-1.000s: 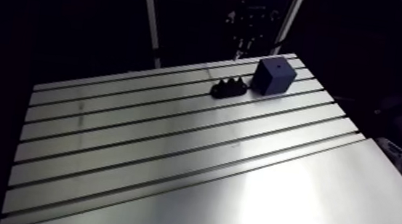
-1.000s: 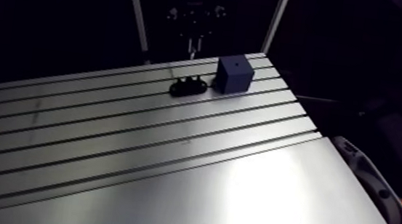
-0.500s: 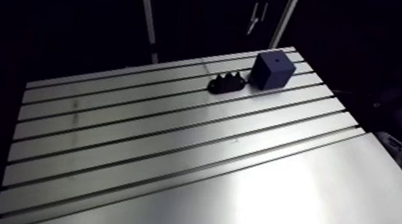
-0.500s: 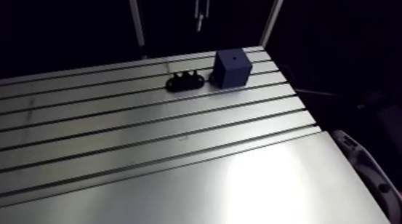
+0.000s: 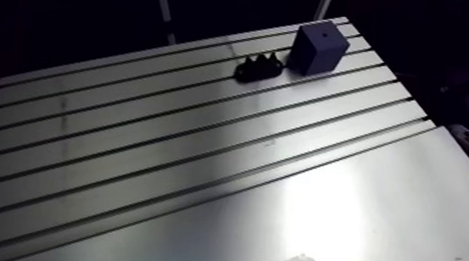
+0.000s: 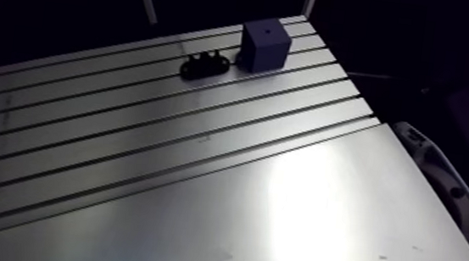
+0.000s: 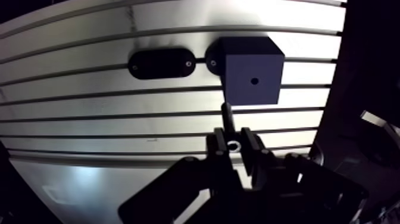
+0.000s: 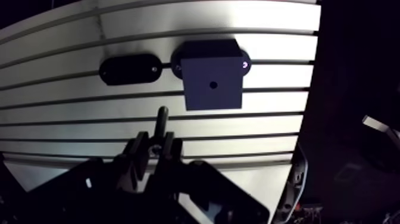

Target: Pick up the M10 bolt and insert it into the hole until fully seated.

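Jaws pinch the dark steel M10 bolt (image 7: pixel 227 119) at its head — shank points ahead toward the dark-blue cube block (image 7: pixel 265 59); its small top hole (image 7: pixel 254 80) lies beyond the tip, seemingly not yet in line.

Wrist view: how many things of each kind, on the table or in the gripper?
blue block with a hole: 1
black oval holder: 1
bolt, clamped in the gripper: 1
Total: 3

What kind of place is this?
Probably a robot workbench in a lab or workshop: a slotted metal table, a gripper holding a bolt, and a blue block with a hole.
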